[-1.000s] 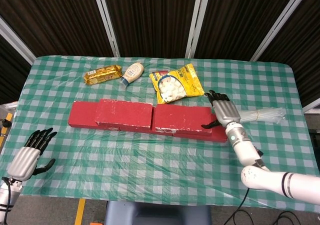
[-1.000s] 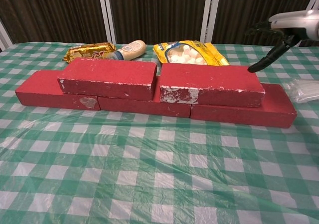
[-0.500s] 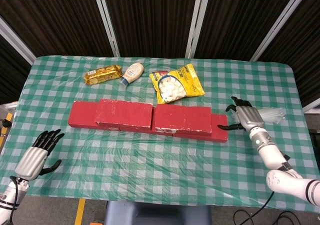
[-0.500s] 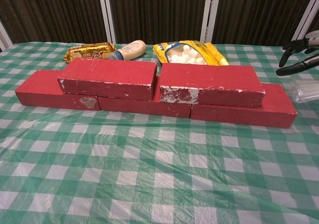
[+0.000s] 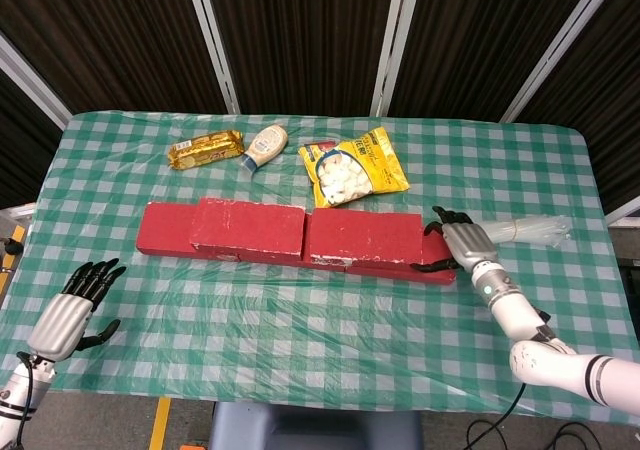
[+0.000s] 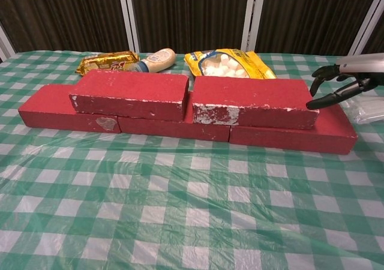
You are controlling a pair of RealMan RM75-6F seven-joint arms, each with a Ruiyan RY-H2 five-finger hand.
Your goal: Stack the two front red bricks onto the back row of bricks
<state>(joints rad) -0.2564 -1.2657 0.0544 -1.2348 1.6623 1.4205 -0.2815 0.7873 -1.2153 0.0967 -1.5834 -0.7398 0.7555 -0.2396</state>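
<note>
Here, two red bricks (image 5: 248, 228) (image 5: 362, 238) lie stacked side by side on the back row of bricks (image 6: 180, 126), mid-bench (image 5: 320, 310); the right hand (image 5: 458, 242) is at the row's right end, fingers (image 6: 327, 97) spread, holding nothing; the left hand (image 5: 70, 305) rests open near the bench's front-left edge; a marshmallow bag (image 5: 354, 168) lies behind.

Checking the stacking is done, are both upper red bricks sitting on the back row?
Yes: both upper bricks lie flat on the lower row, the right hand's thumb touching the right one.
</note>
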